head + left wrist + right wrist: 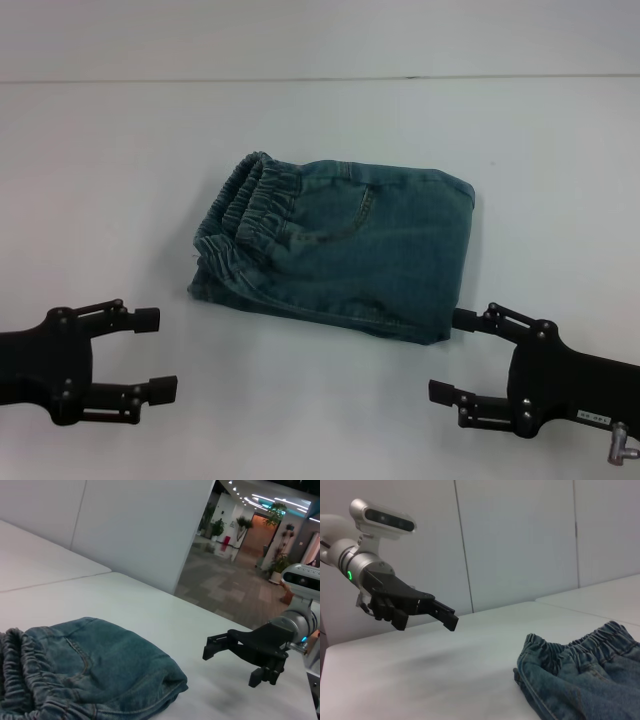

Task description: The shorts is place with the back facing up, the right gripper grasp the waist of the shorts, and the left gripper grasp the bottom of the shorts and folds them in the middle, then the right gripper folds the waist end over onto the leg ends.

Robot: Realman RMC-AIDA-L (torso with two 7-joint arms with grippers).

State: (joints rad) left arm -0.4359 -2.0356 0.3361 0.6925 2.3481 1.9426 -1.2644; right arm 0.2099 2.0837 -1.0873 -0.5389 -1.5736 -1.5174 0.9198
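The shorts [340, 245] lie folded into a compact denim bundle mid-table, with a patch pocket [345, 225] facing up. Their gathered elastic waist [255, 200] is at the bundle's left end, on top of the lower layers, and the fold edge [462, 215] is on the right. My left gripper [157, 353] hovers open and empty near the front left, well apart from the cloth. At the front right my right gripper [450, 355] is open and empty, one fingertip close to the bundle's near right corner. The left wrist view shows the shorts [95, 670], and the right wrist view shows the waist [580, 652].
The white table [120, 180] runs back to a white wall [320, 40]. In the left wrist view the table's far edge [210, 612] drops off toward an open hall. Bare tabletop surrounds the bundle on all sides.
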